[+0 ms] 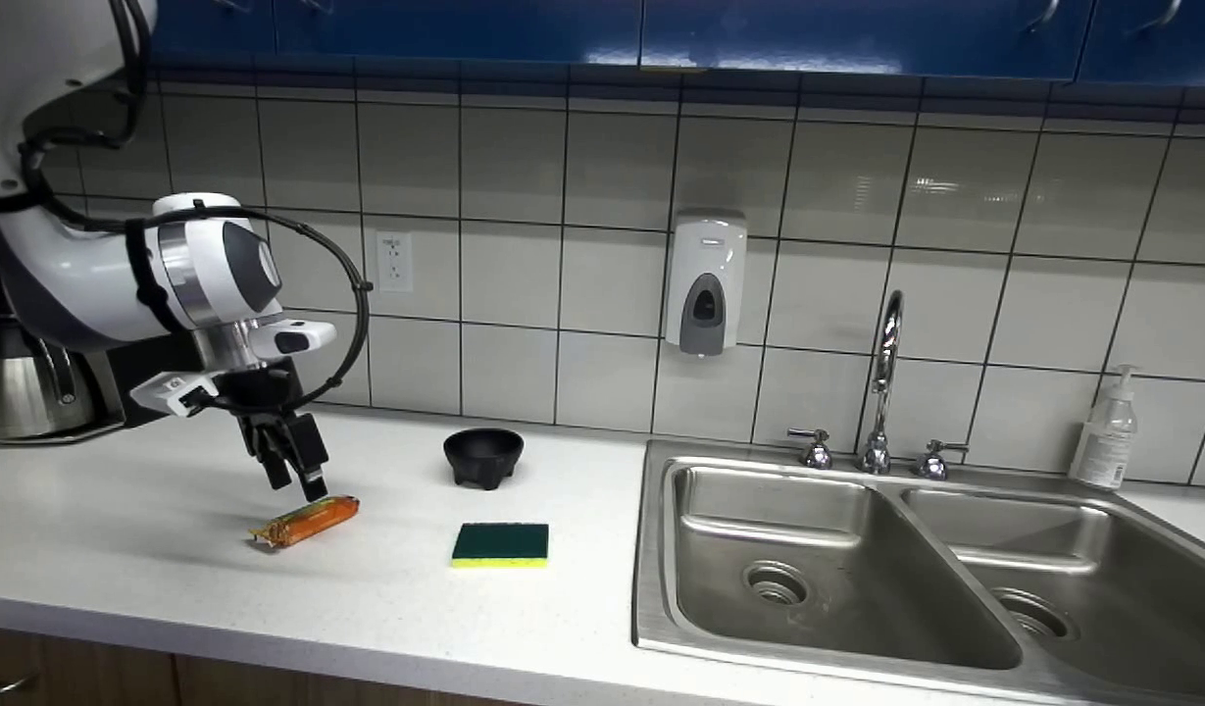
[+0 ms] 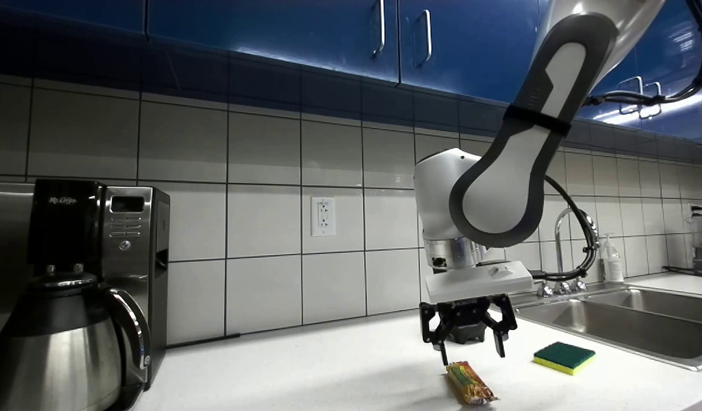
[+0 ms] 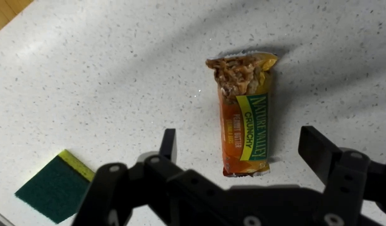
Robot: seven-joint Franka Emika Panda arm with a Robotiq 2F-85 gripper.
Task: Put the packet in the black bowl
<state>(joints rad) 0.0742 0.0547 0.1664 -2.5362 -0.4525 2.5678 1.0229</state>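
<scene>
On the left part of the white counter [image 1: 582,618], we locate the packet [image 3: 244,125], lying flat. In an exterior view, the black bowl [image 1: 483,454] stands unobstructed, upright on short feet, to the right of the packet and on its far side; in an exterior view with the gripper [image 2: 472,358] in front, the bowl shows only in part.

We observe the gripper above the packet, fingers spread wide. The wrist view alone shows a gap on each side of the packet; we cannot tell how high the fingertips stand above it. We see the soap dispenser [image 1: 705,284] on the tiled wall [image 1: 509,167] in a single exterior view. The coffee maker [image 2: 128,268] is shown nearly whole at the left of an exterior view; elsewhere we see mainly its steel jug [image 1: 28,397].

On the packet, the wrist view gives NATURE VALLEY, CRUNCHY and PEANUT BUTTER; the smallest line is blurred. On the coffee maker, we read Mr. Coffee. The label on the pump bottle [image 1: 1107,446] is too small to read.

Gray flecks cover the counter in the wrist view. A green sponge [image 1: 500,542] with a yellow underside lies to the right of the packet, on the near side of the bowl. Farther right, we find a double steel sink [image 1: 658,569] with a chrome tap [image 1: 884,368]. Blue cabinets [image 1: 465,29] hang above.
</scene>
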